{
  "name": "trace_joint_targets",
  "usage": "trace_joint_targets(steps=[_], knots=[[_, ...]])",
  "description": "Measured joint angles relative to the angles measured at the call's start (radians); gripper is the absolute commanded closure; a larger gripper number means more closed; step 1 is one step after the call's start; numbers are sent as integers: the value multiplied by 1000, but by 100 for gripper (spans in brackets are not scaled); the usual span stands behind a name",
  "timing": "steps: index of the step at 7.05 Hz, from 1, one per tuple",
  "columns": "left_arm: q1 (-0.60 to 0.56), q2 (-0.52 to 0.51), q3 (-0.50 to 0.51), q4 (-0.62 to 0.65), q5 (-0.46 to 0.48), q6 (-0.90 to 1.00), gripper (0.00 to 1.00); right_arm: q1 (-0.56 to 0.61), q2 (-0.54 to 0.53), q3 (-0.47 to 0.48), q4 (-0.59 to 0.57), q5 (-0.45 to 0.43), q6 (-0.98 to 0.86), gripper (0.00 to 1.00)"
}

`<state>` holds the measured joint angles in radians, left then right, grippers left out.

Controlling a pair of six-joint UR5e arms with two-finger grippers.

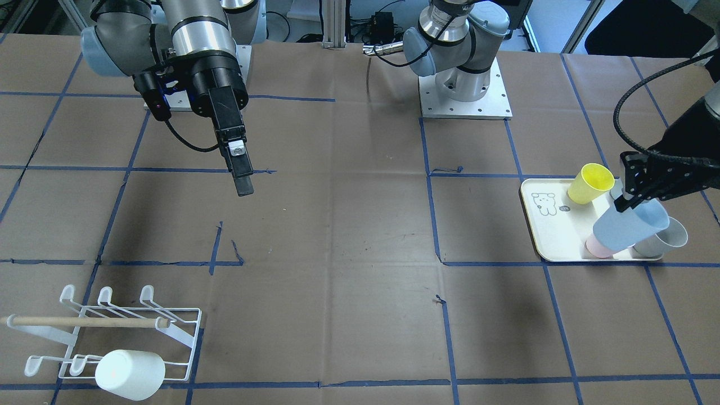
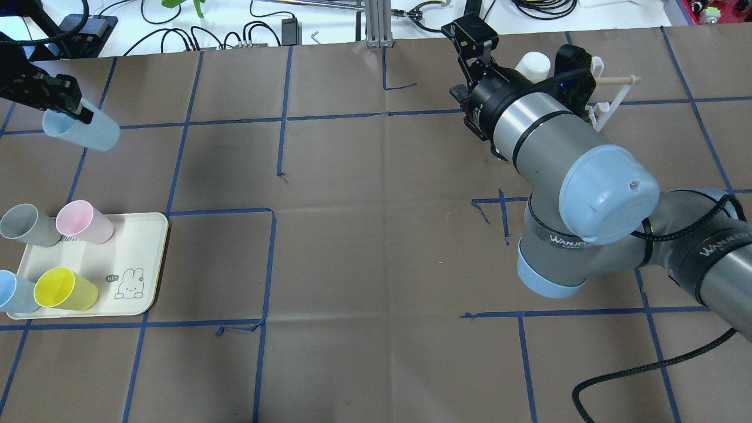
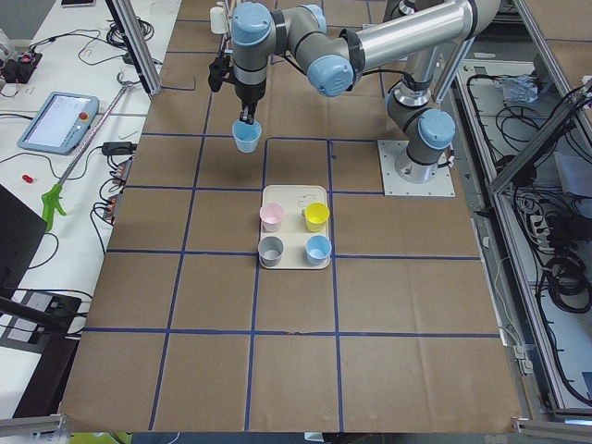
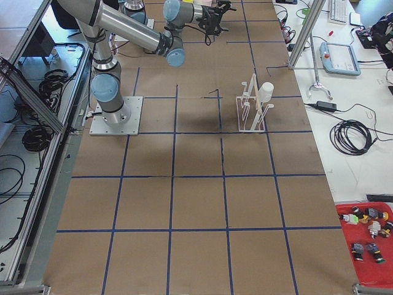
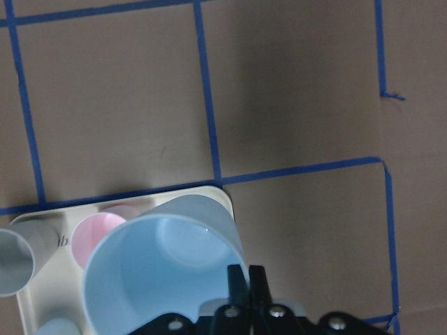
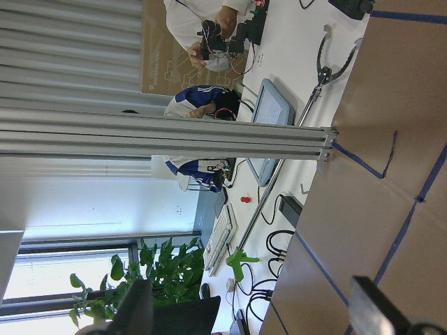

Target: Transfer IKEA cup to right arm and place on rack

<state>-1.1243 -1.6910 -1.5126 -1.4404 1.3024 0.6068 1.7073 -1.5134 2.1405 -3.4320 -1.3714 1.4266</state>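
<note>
My left gripper (image 2: 75,111) is shut on the rim of a light-blue IKEA cup (image 2: 89,133) and holds it tilted in the air beyond the tray. The front view shows the left gripper (image 1: 622,203) and this cup (image 1: 629,227) over the tray's cups. In the left wrist view one finger is inside the cup (image 5: 157,272). My right gripper (image 2: 468,36) is open and empty, raised over the table's far right part; it also shows in the front view (image 1: 243,184). The white wire rack (image 1: 121,329) with its wooden dowel carries a white cup (image 1: 130,374). The right arm partly hides the rack (image 2: 606,108) in the overhead view.
A cream tray (image 2: 147,252) at the left holds a yellow cup (image 2: 64,289), a pink cup (image 2: 83,221), a grey cup (image 2: 26,224) and another light-blue cup (image 2: 14,292). Brown paper with blue tape lines covers the table. The arm bases stand at the robot's side.
</note>
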Motion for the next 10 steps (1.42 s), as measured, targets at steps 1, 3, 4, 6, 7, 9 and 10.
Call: trace_joint_targets(steps=[1, 3, 4, 6, 7, 9, 10], knots=[[-6, -13, -9, 48, -151, 9, 100, 0, 1, -1, -1, 0, 0, 0], [-29, -23, -50, 165, -396, 15, 100, 0, 2, -2, 1, -1, 0, 0], [-50, -28, -92, 278, -502, 13, 100, 0, 1, -2, 1, -2, 0, 0], [-112, -41, -191, 542, -671, 9, 100, 0, 2, -1, 1, -2, 0, 0], [-149, -60, -231, 675, -720, 7, 100, 0, 2, 0, 0, 0, 4, 0], [-222, -129, -287, 965, -767, -26, 100, 8, 1, 1, 1, 3, 90, 0], [-248, -151, -306, 1077, -786, -52, 100, 21, 1, 1, 4, 5, 174, 0]])
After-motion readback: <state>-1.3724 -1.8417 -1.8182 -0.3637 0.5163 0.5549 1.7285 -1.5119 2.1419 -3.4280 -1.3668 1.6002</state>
